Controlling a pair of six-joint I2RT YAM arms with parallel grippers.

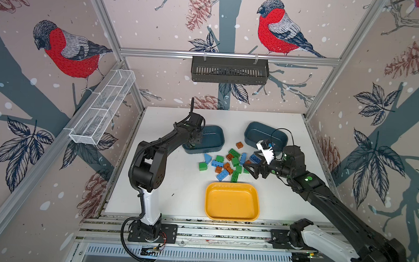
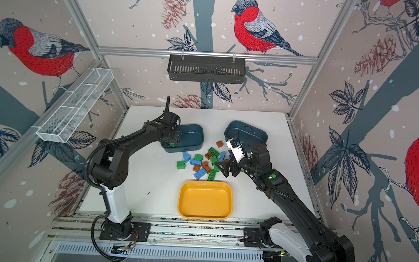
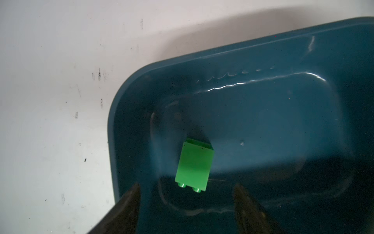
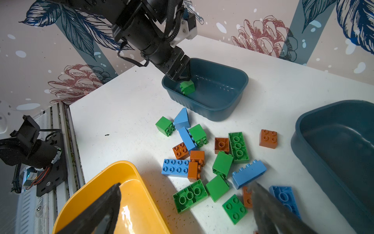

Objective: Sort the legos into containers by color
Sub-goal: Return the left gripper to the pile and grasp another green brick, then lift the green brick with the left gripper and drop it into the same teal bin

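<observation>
On the white table [image 1: 175, 184], at 11 o'clock: a dark teal tub [image 1: 214, 137]. Over its 8 o'clock end, the left claw [image 3: 187, 188], spread open, gripping nothing. Just below it, inside the tub: one green brick [image 3: 194, 165], turned on its side, clear of both fingers [image 3: 129, 202]. Cannot tell whether lying on the tub floor or in mid-air.

At 1 o'clock: a second teal tub [image 1: 258, 131]. At 6 o'clock: a yellow tray [image 1: 232, 185].

Between the three, at the table's middle: a loose pile of green, blue and brown bricks [image 1: 229, 164]. Just apart from it, a lone brown brick [image 1: 239, 145] toward 12 o'clock and a stray green cube [image 1: 203, 166] toward 9 o'clock.

At the pile's 3 o'clock edge, high over the table: the right claw [image 4: 187, 184], gaping wide, holding nothing.
</observation>
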